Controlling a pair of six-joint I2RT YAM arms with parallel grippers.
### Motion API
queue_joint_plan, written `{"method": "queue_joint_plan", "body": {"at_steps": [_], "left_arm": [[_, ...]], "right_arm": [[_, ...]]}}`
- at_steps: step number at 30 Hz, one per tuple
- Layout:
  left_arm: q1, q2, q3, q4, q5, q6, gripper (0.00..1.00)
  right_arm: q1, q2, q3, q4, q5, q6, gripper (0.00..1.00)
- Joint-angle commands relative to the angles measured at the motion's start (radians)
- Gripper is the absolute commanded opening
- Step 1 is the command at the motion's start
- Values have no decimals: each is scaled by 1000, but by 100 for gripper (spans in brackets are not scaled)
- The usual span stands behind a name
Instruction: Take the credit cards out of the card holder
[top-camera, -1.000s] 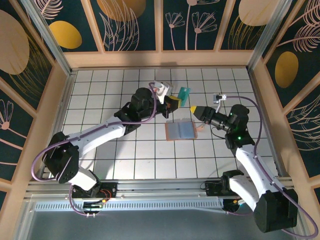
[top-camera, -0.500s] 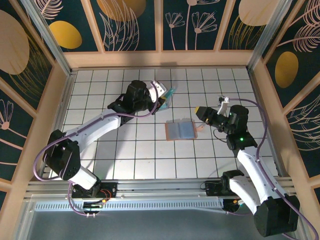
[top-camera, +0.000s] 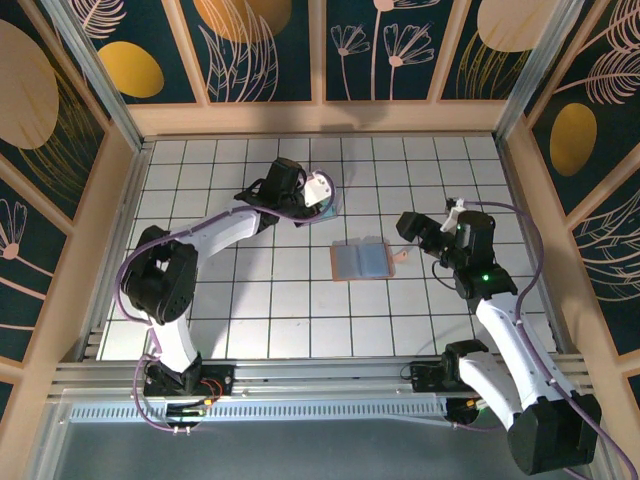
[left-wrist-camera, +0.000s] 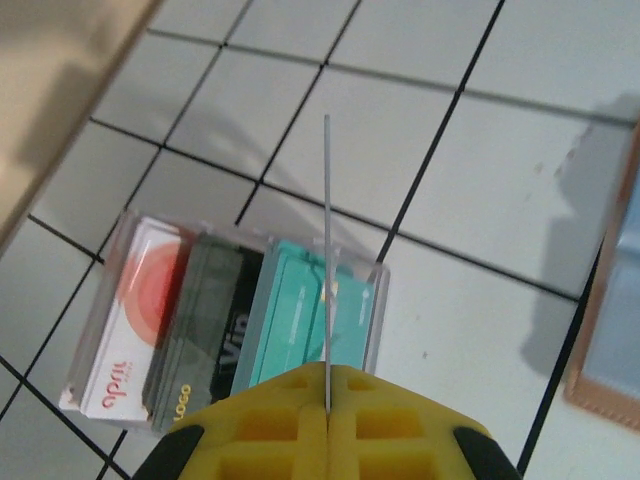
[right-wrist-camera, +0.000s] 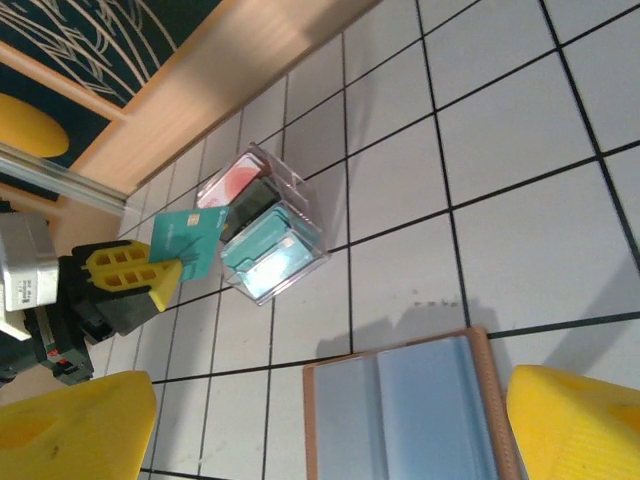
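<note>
card holder (top-camera: 360, 261) in front, rack (right-wrist-camera: 305, 222) behind — left

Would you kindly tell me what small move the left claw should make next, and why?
Probably lower the left claw and release the teal card into the clear tray: the claw is shut on the card, held edge-on over the tray, where other cards stand in a row.

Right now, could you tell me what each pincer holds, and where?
Left pincer pinches the teal card by one edge; right pincer stands open, holding nothing.
</note>
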Motion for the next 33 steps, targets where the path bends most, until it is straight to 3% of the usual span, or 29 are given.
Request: {"method": "queue_joint_plan", "body": {"at_steps": [1, 17, 27, 33], "left_arm": [[15, 31, 60, -48, -11, 100, 0], [82, 178, 189, -213, 50, 249, 0], [83, 241, 260, -312, 92, 286, 0], [83, 282, 320, -351, 59, 268, 0]], "right_arm": [[3, -4, 22, -21, 47, -11, 90], [3, 37, 34, -11, 57, -2, 90], [2, 38, 29, -1, 44, 6, 90], [3, 33, 18, 13, 27, 11, 90]]}}
